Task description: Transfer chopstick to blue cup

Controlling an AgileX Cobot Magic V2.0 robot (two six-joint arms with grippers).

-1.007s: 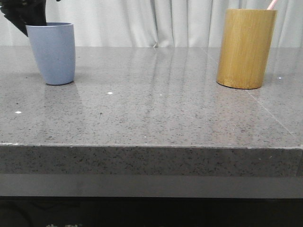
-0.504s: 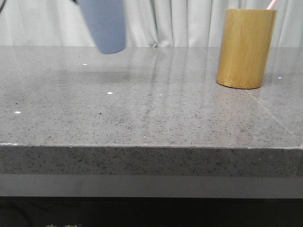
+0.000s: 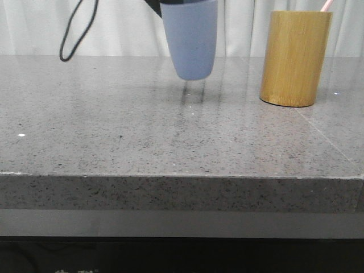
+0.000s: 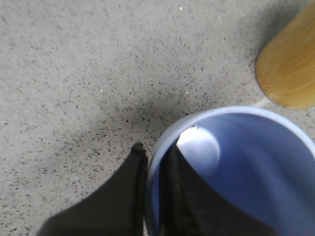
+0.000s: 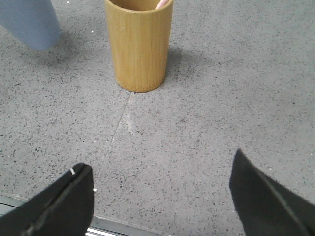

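While the left gripper (image 4: 153, 164) pinches the blue cup's (image 3: 190, 37) rim, carrying it off the table beside the bamboo holder (image 3: 296, 57) with the pink chopstick (image 3: 326, 5), the wide-open, empty right gripper (image 5: 162, 196) must next fetch that stick.

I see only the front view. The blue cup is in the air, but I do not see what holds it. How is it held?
Observer: The left gripper pinches the cup by its rim, with one finger inside and one outside.
Operator: Is anything inside the cup?
Observer: No. The left wrist view looks into it, and its bare bottom shows.
Operator: What is the right gripper doing?
Observer: The right gripper is open and holds nothing. The bamboo holder stands ahead of it, with the chopstick tip at its rim.
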